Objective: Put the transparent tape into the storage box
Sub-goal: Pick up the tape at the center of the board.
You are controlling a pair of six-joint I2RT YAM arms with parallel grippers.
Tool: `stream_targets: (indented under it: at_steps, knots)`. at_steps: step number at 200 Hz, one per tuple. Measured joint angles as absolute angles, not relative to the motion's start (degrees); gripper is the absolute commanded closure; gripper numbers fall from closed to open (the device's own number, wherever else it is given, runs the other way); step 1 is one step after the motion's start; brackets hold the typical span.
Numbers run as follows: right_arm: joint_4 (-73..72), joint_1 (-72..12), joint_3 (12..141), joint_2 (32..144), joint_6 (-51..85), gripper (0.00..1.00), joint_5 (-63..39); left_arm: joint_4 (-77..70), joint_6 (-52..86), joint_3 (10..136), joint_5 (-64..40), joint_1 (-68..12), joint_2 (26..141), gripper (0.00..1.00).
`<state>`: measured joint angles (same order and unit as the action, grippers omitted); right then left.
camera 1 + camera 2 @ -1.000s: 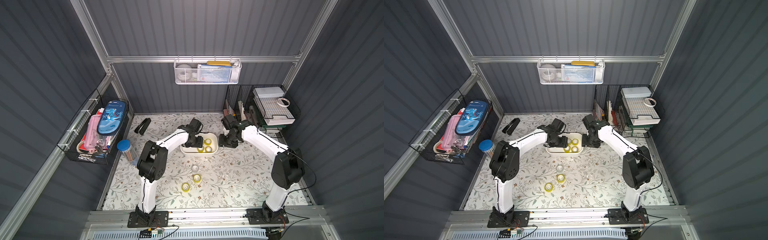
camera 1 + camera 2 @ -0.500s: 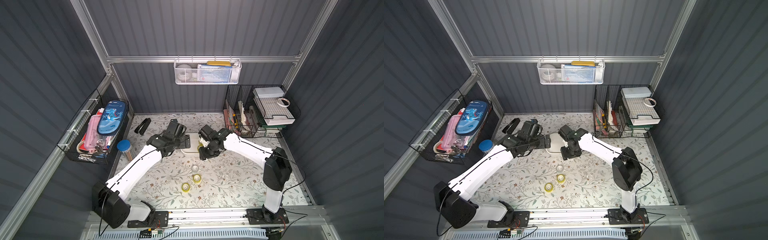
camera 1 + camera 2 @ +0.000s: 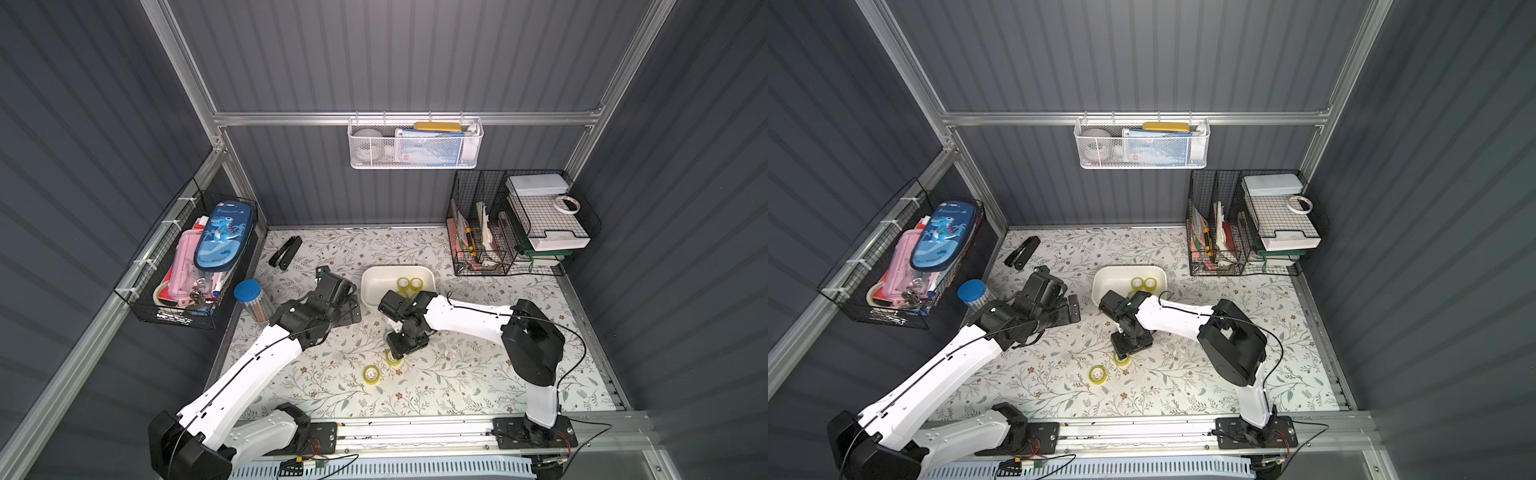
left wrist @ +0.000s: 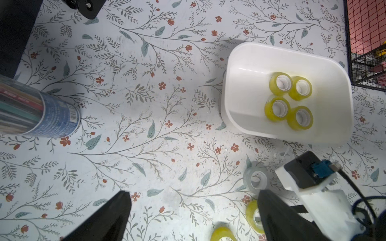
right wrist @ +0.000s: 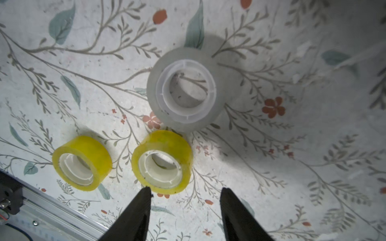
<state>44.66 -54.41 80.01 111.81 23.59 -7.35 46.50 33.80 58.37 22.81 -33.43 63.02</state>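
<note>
Right gripper hangs part open, empty, just above one yellow roll of transparent tape near the centre of both top views; left gripper gapes wide, empty. Four more rolls lie in the storage box, just below centre

Dark ribbed walls, aluminium rail, floral table surface, even light

Blue pencil case in black wire basket, left side of frame in top view: word "Dinosaur" in small white letters near upper end of case. Blue label on pencil tube, left edge of left wrist view: print and barcode too small to read. Nothing else is legible.
</note>
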Motion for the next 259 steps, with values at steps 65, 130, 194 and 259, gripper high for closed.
stream_targets:
  at_steps: [65,130,194,259]
  knots:
    - [41.4,-54.8,79.5,113.1,24.7,0.49,-5.7,47.9,34.8,57.6,23.2,-33.4,61.4,0.01]
    - [40.8,-56.1,79.5,114.9,25.3,0.98,-3.5,48.1,34.8,57.6,23.4,-33.4,61.4,0.0]
    - [47.6,-56.3,82.5,113.8,23.7,1.0,-0.9,48.4,34.7,57.8,24.0,-33.4,61.5,0.01]
    - [57.4,-48.6,107.7,111.9,18.6,1.0,1.5,47.5,32.2,63.5,24.1,-33.4,66.9,0.0]
